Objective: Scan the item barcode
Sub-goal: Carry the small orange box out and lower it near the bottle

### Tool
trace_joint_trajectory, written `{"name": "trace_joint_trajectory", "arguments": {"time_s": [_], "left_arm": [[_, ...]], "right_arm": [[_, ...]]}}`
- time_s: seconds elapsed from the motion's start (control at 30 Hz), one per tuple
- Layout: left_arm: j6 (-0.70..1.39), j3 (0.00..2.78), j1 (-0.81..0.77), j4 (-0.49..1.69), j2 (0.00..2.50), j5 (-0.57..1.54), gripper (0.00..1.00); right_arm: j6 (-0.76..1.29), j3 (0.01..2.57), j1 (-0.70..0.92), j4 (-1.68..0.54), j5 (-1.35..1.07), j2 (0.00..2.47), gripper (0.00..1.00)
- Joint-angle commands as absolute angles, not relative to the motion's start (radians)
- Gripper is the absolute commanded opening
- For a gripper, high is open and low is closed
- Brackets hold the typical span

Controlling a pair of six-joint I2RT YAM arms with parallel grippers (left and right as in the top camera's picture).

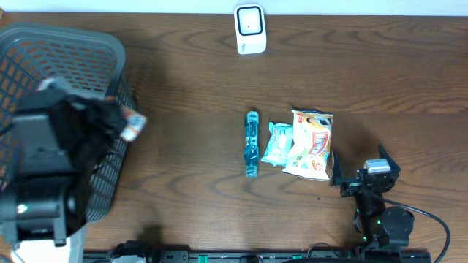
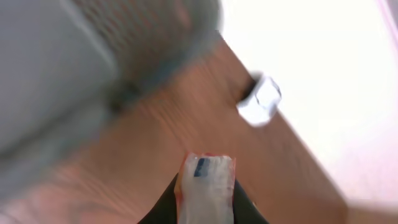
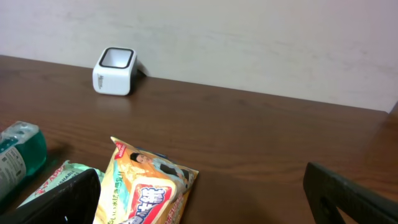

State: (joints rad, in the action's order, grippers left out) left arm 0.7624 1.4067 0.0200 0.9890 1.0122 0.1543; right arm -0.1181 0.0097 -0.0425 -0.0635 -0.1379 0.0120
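Packet is pinched tight in the left gripper, up beside the basket, likely so it can be laid on the table. Right gripper is wide open, holding nothing.

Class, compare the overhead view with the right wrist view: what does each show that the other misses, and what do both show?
Only the overhead shows the gray basket and the left gripper, shut on a small packet. Only the right wrist view shows the pale wall rising behind the table; overhead gives just a thin pale strip there. Both show the white scanner, the yellow snack bag, the green packet, the blue bottle and the open right gripper.
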Motion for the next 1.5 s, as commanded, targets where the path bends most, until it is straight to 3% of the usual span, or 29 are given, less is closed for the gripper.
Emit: {"name": "trace_joint_trajectory", "arguments": {"time_s": [0.0,0.17,0.33,0.7,0.93,1.0,1.03,1.1,1.2,1.27,1.47], "left_arm": [[0.756,1.368,-0.134,0.986,1.057,0.171,0.07],[0.756,1.283,-0.375,0.903,1.188,0.131,0.08],[0.756,1.265,-0.496,0.888,1.362,-0.015,0.08],[0.761,1.265,-0.599,0.819,1.773,-0.087,0.08],[0.764,1.265,-0.607,0.757,1.834,-0.087,0.08],[0.763,1.267,-0.607,0.745,1.834,-0.086,0.17],[0.763,1.270,-0.607,0.745,1.834,-0.086,0.34],[0.753,1.280,-0.607,0.746,1.832,-0.078,0.57],[0.707,1.303,-0.607,0.746,1.823,-0.037,0.71],[0.674,1.320,-0.607,0.752,1.811,-0.035,0.87],[0.519,1.408,-0.583,0.791,1.714,-0.048,0.96]], "right_arm": [[-0.129,0.007,-0.036,-0.065,-0.137,0.007,0.99],[-0.129,0.007,-0.036,-0.065,-0.137,0.007,0.99],[-0.129,0.007,-0.036,-0.065,-0.137,0.007,0.99],[-0.129,0.007,-0.036,-0.065,-0.137,0.007,0.99],[-0.129,0.007,-0.036,-0.065,-0.137,0.007,0.99],[-0.129,0.007,-0.036,-0.065,-0.137,0.007,0.99],[-0.129,0.007,-0.036,-0.065,-0.137,0.007,0.99],[-0.129,0.007,-0.036,-0.065,-0.137,0.007,0.99],[-0.129,0.007,-0.036,-0.065,-0.137,0.007,0.99],[-0.129,0.007,-0.036,-0.065,-0.137,0.007,0.99],[-0.129,0.007,-0.036,-0.065,-0.137,0.007,0.99]]}}
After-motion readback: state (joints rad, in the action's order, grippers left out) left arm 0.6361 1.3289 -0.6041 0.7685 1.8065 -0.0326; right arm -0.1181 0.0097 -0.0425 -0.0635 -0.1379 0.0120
